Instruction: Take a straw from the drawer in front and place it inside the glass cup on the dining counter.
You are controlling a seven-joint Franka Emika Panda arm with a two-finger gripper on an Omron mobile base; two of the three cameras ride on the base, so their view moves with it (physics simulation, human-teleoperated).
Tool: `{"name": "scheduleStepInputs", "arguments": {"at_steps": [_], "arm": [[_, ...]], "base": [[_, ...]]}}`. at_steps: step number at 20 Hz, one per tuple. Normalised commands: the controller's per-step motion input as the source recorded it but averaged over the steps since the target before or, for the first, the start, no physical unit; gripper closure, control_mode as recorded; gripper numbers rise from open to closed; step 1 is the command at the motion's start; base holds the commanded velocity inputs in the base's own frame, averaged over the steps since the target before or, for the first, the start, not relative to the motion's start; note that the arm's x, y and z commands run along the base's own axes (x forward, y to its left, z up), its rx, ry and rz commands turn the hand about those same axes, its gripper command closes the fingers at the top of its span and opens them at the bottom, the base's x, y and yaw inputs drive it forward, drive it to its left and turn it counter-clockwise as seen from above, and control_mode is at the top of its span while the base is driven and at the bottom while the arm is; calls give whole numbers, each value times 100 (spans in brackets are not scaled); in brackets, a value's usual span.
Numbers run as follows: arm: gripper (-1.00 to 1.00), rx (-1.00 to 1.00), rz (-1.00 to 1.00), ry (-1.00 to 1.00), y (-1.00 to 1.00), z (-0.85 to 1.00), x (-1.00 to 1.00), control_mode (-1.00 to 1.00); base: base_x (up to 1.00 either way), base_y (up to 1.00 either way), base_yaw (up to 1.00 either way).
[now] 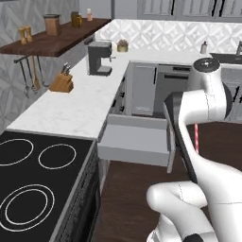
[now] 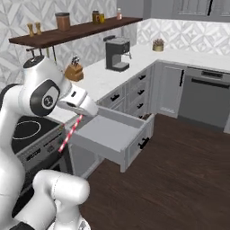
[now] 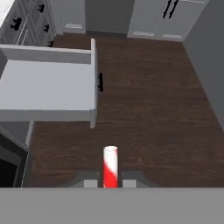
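Gripper (image 3: 109, 183) clamped on the straw (image 3: 110, 166), low centre of the hand view, clear of the open drawer (image 3: 48, 89) at upper left. Best carried upright, grip kept firm, swung slowly toward the dining counter without clipping the drawer front.

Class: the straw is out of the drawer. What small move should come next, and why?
Probably turn away toward the dining counter: the pincer is shut on the straw, which hangs clear beside the open drawer above the floor.
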Motion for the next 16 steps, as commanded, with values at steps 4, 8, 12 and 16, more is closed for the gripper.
{"name": "scheduleStepInputs", "arguments": {"at_steps": [4,8,12,16], "arm": [[100,0,0,0,0,0,0,100],[100,0,0,0,0,0,0,100],[100,0,0,0,0,0,0,100],[100,0,0,0,0,0,0,100]], "base": [[-14,-100,-30],[1,-100,-34],[20,-100,-30],[36,-100,-28]]}}
